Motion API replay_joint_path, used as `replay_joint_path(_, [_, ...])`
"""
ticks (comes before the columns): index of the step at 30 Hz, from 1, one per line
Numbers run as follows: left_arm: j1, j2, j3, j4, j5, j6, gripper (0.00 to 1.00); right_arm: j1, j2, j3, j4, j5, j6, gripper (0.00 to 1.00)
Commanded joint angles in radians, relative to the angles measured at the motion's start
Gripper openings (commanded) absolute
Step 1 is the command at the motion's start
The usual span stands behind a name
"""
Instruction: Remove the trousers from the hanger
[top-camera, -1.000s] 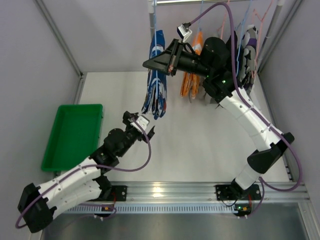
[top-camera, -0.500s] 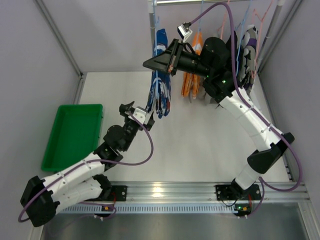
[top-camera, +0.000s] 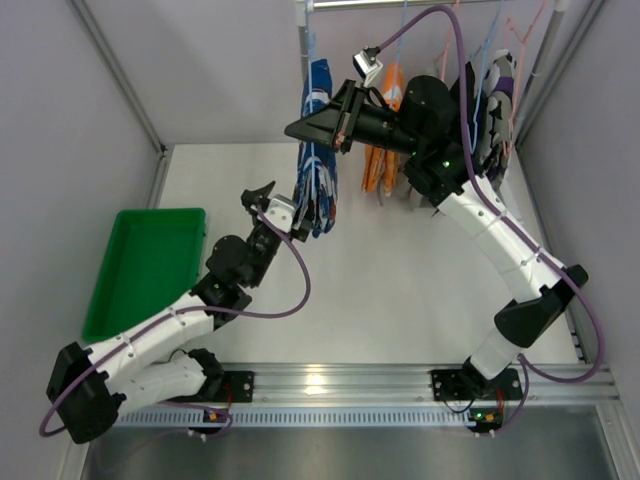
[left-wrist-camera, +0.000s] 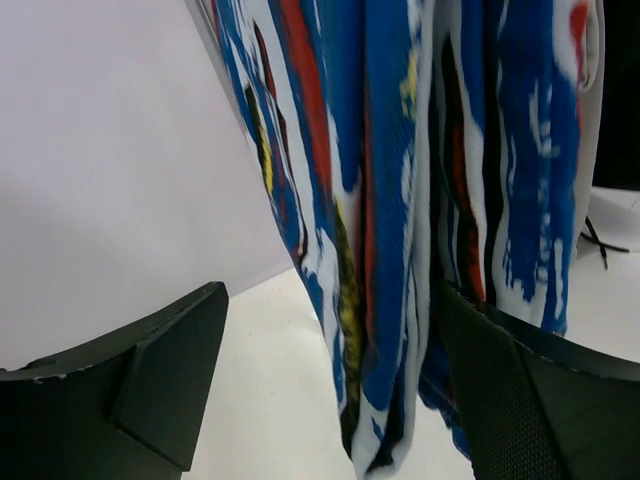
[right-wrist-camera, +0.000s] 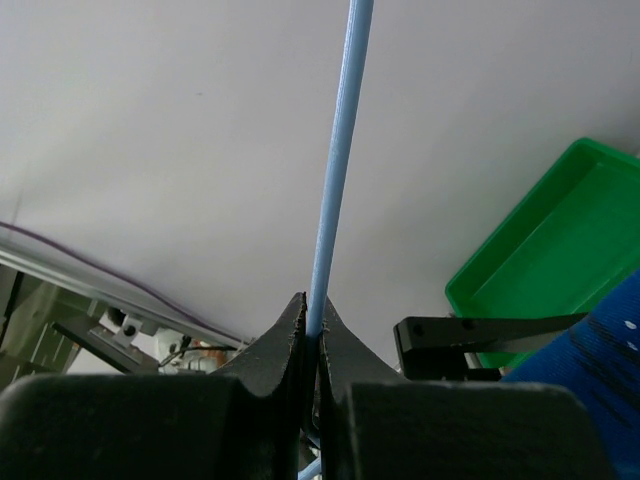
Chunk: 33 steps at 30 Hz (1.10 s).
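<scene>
Blue, white-patterned trousers (top-camera: 318, 170) hang from a light blue hanger (top-camera: 311, 45) on the rail at the back. My right gripper (top-camera: 294, 128) is shut on the hanger's thin blue wire (right-wrist-camera: 335, 180), which runs up from between its fingertips (right-wrist-camera: 312, 325). My left gripper (top-camera: 283, 205) stands open around the trousers' lower end. In the left wrist view the hem (left-wrist-camera: 390, 400) hangs between the two fingers (left-wrist-camera: 170, 360), closer to the right one. Orange trousers (top-camera: 383, 150) and grey trousers (top-camera: 497, 110) hang further right on the rail.
A green tray (top-camera: 150, 270) sits on the table at the left, also showing in the right wrist view (right-wrist-camera: 560, 260). The rack's upright post (top-camera: 303, 30) stands just left of the blue trousers. Purple cables loop from both arms.
My left arm has reached up and away from its base, bringing its open fingers around the lower end of the blue trousers. The right arm has held still on the hanger.
</scene>
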Motion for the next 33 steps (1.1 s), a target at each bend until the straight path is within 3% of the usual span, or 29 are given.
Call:
replay_joint_path(1, [-0.004, 0.008, 0.079, 0.109, 0.023, 0.035, 0.88, 0.013, -0.068, 0.025, 0.159, -0.001, -0.040, 0.00])
replay_joint_path(10, [-0.002, 0.032, 0.232, 0.115, 0.065, 0.047, 0.63, 0.016, -0.081, -0.006, 0.159, -0.003, -0.046, 0.00])
replay_joint_path(12, [-0.002, 0.036, 0.261, 0.104, 0.072, 0.032, 0.49, 0.016, -0.087, -0.016, 0.158, -0.003, -0.049, 0.00])
replay_joint_path(18, [-0.002, 0.044, 0.310, 0.072, 0.115, 0.023, 0.26, 0.015, -0.100, -0.058, 0.155, -0.004, -0.075, 0.00])
replay_joint_path(22, [-0.002, 0.047, 0.346, 0.041, 0.113, 0.033, 0.00, 0.013, -0.110, -0.082, 0.141, -0.005, -0.113, 0.00])
replay_joint_path(33, [-0.002, 0.050, 0.533, -0.043, 0.128, 0.075, 0.00, -0.064, -0.245, -0.433, 0.057, 0.035, -0.227, 0.00])
